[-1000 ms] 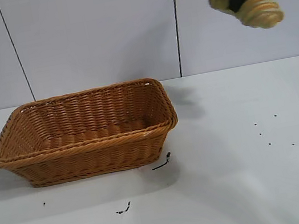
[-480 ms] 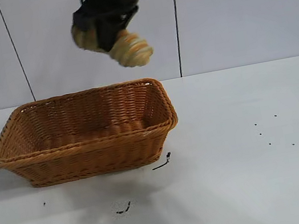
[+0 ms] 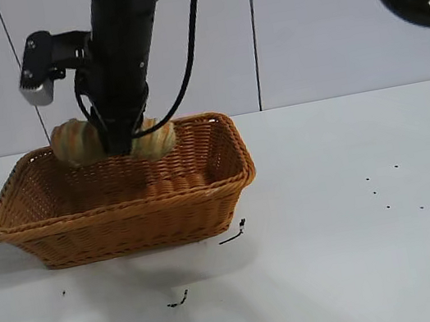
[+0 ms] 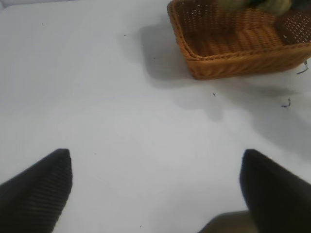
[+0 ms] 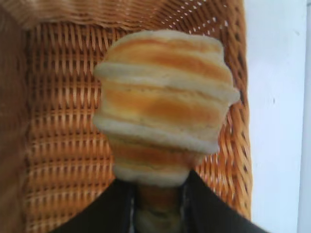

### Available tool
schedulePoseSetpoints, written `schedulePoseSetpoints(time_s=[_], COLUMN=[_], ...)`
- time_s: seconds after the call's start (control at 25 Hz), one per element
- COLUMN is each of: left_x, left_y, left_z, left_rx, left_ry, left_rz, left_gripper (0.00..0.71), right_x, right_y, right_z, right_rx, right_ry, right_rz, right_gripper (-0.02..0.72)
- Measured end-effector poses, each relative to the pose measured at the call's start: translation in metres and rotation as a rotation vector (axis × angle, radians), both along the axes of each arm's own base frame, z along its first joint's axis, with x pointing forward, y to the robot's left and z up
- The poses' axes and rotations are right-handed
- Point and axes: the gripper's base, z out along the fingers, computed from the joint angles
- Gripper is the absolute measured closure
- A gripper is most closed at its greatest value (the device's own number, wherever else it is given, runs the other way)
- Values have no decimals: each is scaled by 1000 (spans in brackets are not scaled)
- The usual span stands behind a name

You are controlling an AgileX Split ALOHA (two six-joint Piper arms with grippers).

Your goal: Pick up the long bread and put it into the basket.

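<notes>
Right gripper (image 3: 121,140) clamped on the long bread (image 3: 78,141), held crosswise just above the basket (image 3: 125,218) interior, near its far rim. Carry apparently finished; lowering and release left. Left gripper (image 4: 155,187) spread wide over bare worktop (image 4: 97,97), well apart from the basket.

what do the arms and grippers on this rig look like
The right arm is glossy black, with a black cable looping beside it and a small grey camera block on a bracket. The right gripper is black too. The left gripper shows two dark fingers with fine ribbed texture.
</notes>
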Motion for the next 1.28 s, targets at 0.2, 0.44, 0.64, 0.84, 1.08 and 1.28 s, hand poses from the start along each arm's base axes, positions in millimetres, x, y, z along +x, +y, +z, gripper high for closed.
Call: schedulePoseSetpoints(time_s=[0.2, 0.44, 0.64, 0.84, 1.08, 1.28], left_x=[0, 0, 0, 0, 0, 0], left_y=[0, 0, 0, 0, 0, 0], left_z=[0, 0, 0, 0, 0, 0], left_rx=[0, 0, 0, 0, 0, 0], left_ry=[0, 0, 0, 0, 0, 0], left_rz=[0, 0, 0, 0, 0, 0], left_gripper=[14, 14, 14, 14, 14, 14], right_x=[0, 1, 1, 6, -1, 6], right_y=[1, 1, 1, -13, -31, -54], right_z=[-6, -6, 1, 37, 99, 122], right_rx=[16, 33, 45, 99, 322, 498], right_ry=[24, 21, 16, -1, 144, 265], right_rz=[-6, -17, -30, -95, -475, -857], right_gripper=[498, 146, 96, 94, 94, 94])
